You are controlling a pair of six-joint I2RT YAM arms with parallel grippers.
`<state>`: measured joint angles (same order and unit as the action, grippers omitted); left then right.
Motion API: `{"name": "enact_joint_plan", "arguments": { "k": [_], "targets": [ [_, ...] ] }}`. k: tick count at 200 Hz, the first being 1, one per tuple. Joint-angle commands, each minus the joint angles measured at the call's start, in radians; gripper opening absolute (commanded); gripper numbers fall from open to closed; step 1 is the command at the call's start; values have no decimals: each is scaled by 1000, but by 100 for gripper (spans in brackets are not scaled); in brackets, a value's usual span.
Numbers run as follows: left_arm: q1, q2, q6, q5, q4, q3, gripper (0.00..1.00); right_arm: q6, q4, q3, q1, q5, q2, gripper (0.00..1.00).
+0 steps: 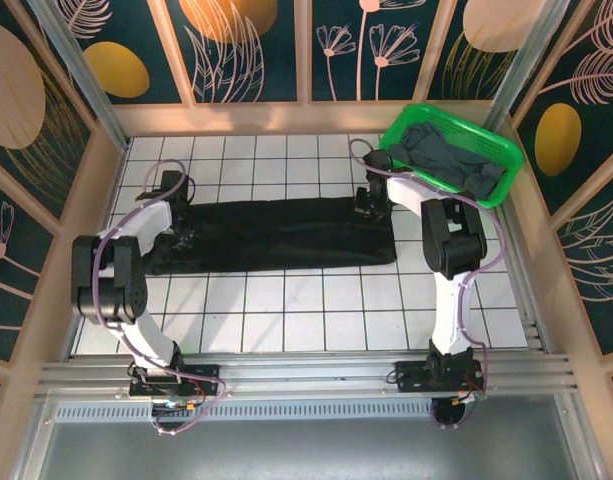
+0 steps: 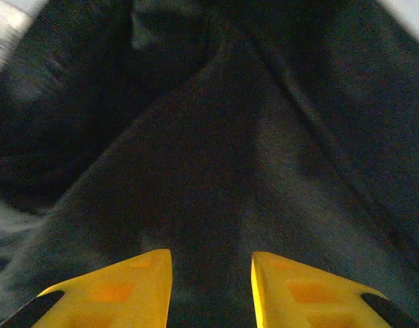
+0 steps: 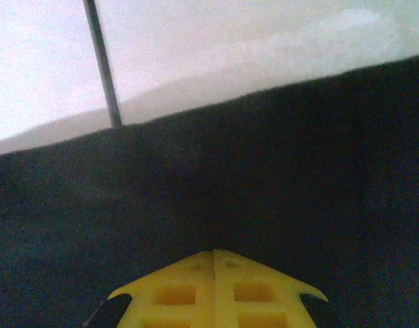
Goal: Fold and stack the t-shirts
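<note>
Noting the black t-shirt: a long band on the table, long axis left to right, mid-depth. Left tool sits over its left end and right tool at its far right corner, so each arm is nearest its own end.

Left wrist view: fingers spread, rumpled cloth beneath, nothing visibly pinched.

Right wrist view: fingers pressed together at the cloth's far edge. Cannot tell whether cloth is caught.

Top view adds the grey t-shirt, heaped in the green basket, far right.
</note>
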<state>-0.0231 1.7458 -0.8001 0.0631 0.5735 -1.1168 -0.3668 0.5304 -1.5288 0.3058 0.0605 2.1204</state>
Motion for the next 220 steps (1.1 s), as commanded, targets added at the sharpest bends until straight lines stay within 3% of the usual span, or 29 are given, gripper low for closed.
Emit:
{"name": "enact_joint_plan", "arguments": {
  "k": [1, 38, 62, 98, 140, 189, 220],
  "targets": [
    [8, 84, -69, -40, -47, -56, 35, 22, 161, -24, 4, -72, 50, 0],
    [11, 236, -10, 26, -31, -191, 33, -22, 284, 46, 19, -107, 37, 0],
    [11, 346, 19, 25, -31, -330, 33, -71, 287, 207, 56, -125, -87, 0],
    [-11, 621, 21, -18, 40, -733, 32, -167, 276, 423, 129, -81, -243, 0],
    [-132, 951, -44, -177, 53, -1262, 34, -276, 244, 568, 310, 53, -310, 0],
    [-215, 998, -215, -396, -344, -1176, 33, -392, 150, 558, 524, 242, -249, 0],
    [-224, 1065, -223, -475, -402, -1329, 37, -425, 116, 455, 585, 300, -203, 0]
  ]
}}
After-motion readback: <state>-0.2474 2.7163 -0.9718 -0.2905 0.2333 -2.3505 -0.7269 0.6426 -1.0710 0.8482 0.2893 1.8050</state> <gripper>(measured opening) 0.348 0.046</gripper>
